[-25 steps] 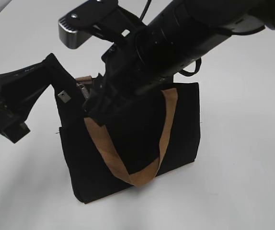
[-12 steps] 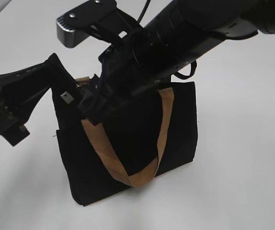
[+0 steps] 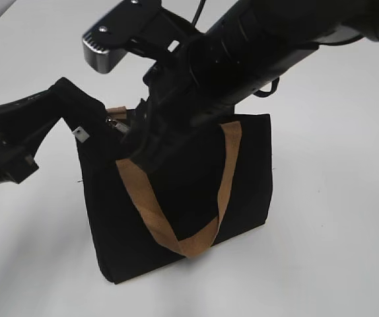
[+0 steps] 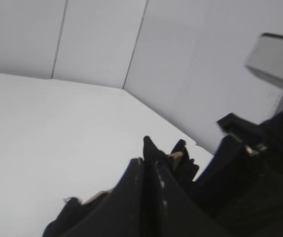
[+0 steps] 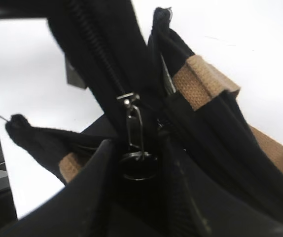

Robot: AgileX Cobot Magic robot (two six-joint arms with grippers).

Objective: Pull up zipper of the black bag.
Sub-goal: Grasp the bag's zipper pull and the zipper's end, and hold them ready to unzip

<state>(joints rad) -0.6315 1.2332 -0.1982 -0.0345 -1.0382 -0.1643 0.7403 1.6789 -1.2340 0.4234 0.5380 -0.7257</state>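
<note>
The black bag [image 3: 183, 198] stands upright on the white worktop [image 3: 335, 218], its front tan handle [image 3: 176, 231] drooping in a loop over the front panel, and both arms meet at its upper left corner. The left hand [image 3: 77, 112] has its fingers pressed together on the raised corner of the bag's top edge, holding the fabric up in a peak; a small grey tag [image 3: 78, 134] hangs just below the grip. In the right wrist view the zipper [image 5: 134, 123] shows as a silvery pull hanging from its slider on the black zipper line, with a dark ring at its lower end sitting between the two fingers [image 5: 85, 197] of the right hand [image 5: 139, 173]. Those fingers stand close on either side of the pull, but whether they truly pinch it cannot be told; in the exterior view the right hand [image 3: 133, 142] is hidden by its own bulk. The main risk, as I judge it, is slippage: the pull is thin and smooth, so a weak grip could let it slide free once the slider resists. The bag is soft and light, so if the left hand's hold on the corner gives way, the whole bag may drag or topple along with the pull instead of the zipper running. The tan handle's webbing lies right beside the zipper line, and loose fabric there could jam the slider.
</note>
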